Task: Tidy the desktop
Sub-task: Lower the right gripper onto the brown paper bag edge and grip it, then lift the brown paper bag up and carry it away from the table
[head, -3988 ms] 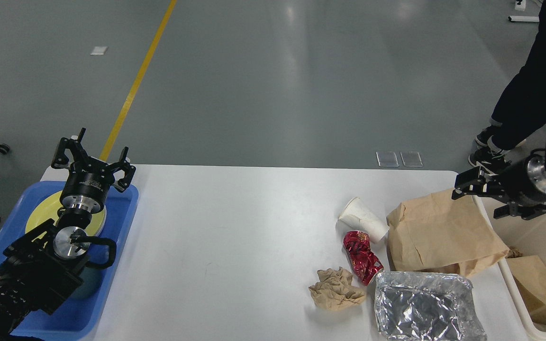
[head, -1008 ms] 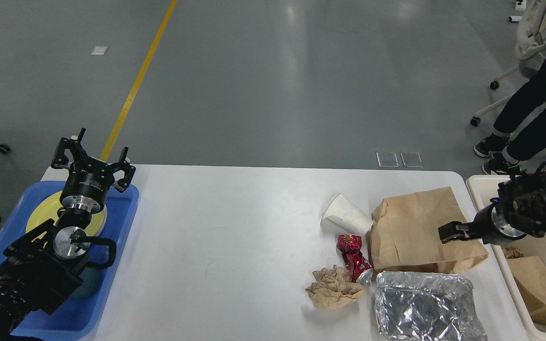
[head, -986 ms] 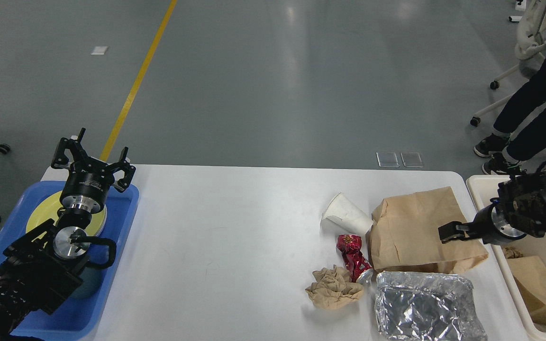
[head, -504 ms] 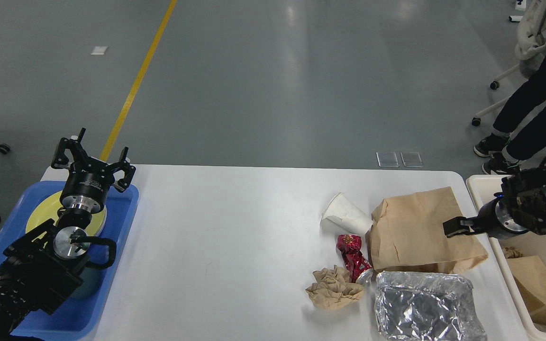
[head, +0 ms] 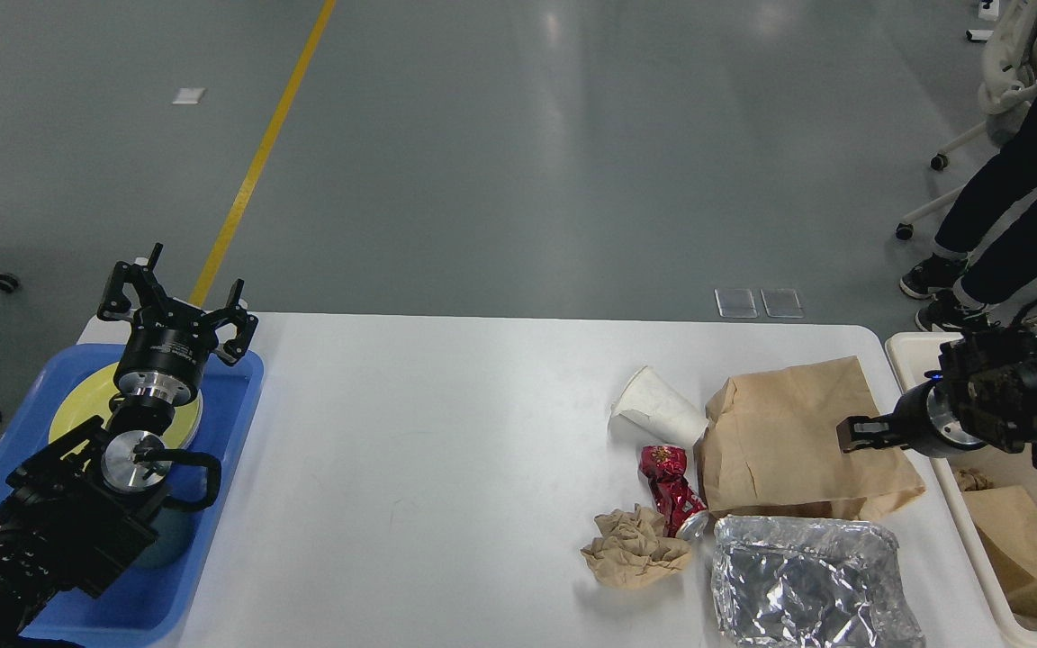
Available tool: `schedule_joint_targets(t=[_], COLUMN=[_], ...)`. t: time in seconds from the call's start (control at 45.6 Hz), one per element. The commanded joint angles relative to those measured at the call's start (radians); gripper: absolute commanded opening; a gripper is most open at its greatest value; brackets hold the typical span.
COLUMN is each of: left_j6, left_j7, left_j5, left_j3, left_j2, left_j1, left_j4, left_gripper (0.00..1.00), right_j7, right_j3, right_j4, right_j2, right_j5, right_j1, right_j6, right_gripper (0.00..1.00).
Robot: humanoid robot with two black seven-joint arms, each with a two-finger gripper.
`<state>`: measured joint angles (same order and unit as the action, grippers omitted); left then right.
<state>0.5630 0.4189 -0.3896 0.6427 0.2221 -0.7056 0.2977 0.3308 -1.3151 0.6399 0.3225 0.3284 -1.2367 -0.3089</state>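
Grey polished flooring (head: 518, 135) is filling the upper half of the head view, and the desktop (head: 446, 468), a white rounded-corner top, is spanning the lower half from the blue tray to the cream bin. Nearest the viewer, a crumpled foil tray (head: 807, 580) is lying at the desktop's front right edge, with a crumpled brown paper ball (head: 634, 547) just beside it on the left. A crushed red can (head: 670, 490) is lying between the paper ball and a flat brown paper bag (head: 789, 441), and a tipped white paper cup (head: 658, 416) is resting beside the bag's far left corner. At left, a blue plastic tray (head: 230, 423) is holding a yellow plate (head: 77, 409), above which the left gripper (head: 178, 301) is hovering with its fingers spread apart and grasping nothing. At right, the right gripper (head: 859, 434) is pointing left over the paper bag's right part; its fingers are appearing as one dark block, so its opening cannot be told. A cream-white bin (head: 910, 355) beside the desktop is containing a second brown bag (head: 1018, 540). Farther back, a yellow floor line (head: 266, 144) is running diagonally, and a person's dark-trousered legs (head: 1014, 198) are standing at far right.
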Motion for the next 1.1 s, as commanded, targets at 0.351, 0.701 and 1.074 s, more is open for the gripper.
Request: schedule_joint_targets(t=[0.351, 0.701, 1.074], left_j6=[0.0, 0.0, 0.0], left_j7=[0.0, 0.0, 0.0], left_j5=[0.0, 0.0, 0.0], left_j3=[0.0, 0.0, 0.0], left_j2=[0.0, 0.0, 0.0], left_j1=[0.0, 0.0, 0.0], left_j4=[0.0, 0.0, 0.0], left_gripper=[0.97, 0.97, 0.97], right_j7=[0.0, 0.0, 0.0], right_j3=[-0.001, -0.015, -0.023], right_j4=[-0.002, 0.018, 0.014], right_j2=[0.001, 0.047, 0.141], right_j5=[-0.015, -0.026, -0.019], right_j1=[-0.029, -0.274, -0.693], right_j6=[-0.042, -0.395, -0.651], right_gripper=[0.0, 0.0, 0.0])
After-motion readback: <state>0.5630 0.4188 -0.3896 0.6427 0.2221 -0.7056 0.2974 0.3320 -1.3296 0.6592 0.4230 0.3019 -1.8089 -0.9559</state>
